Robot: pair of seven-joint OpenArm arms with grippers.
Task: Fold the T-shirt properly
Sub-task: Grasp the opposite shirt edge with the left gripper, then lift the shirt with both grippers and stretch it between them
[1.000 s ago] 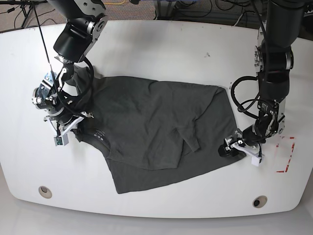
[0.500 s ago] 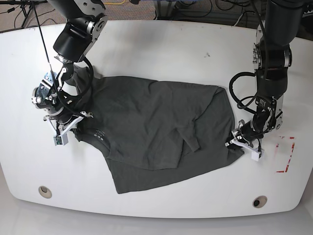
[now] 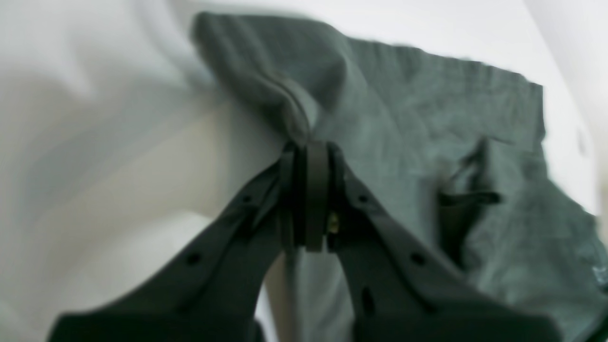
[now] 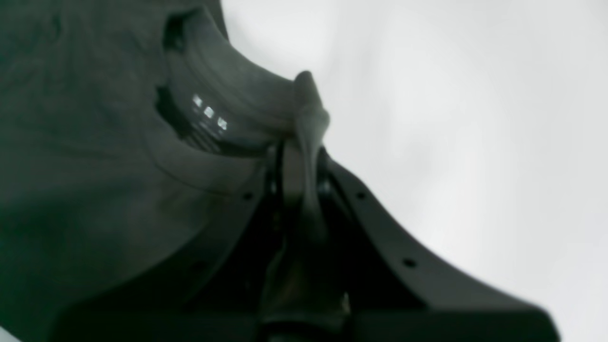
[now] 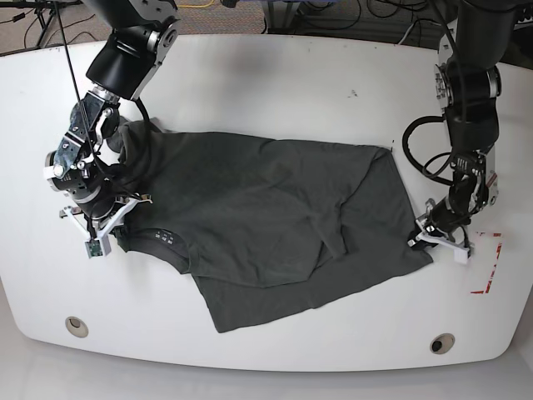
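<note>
The dark charcoal T-shirt (image 5: 266, 217) lies crumpled across the middle of the white table (image 5: 275, 75), collar toward the left. My left gripper (image 5: 423, 240), on the right of the base view, is shut on the shirt's right edge; in the left wrist view (image 3: 306, 142) a ridge of grey cloth (image 3: 294, 109) is pinched between its jaws. My right gripper (image 5: 112, 227), on the left, is shut on the shirt by the ribbed collar (image 5: 162, 242); in the right wrist view (image 4: 304, 137) a fold of collar cloth (image 4: 308, 109) rises from its closed jaws.
Red tape marks (image 5: 491, 262) lie on the table at the right, just beyond my left gripper. Two round holes (image 5: 77, 326) (image 5: 442, 342) sit near the front edge. Cables (image 5: 358, 17) lie behind the table's far edge.
My left gripper has pulled the shirt's right edge further right and closed on it. My right gripper has shifted slightly left and up with the collar. The shirt is stretched wider.
</note>
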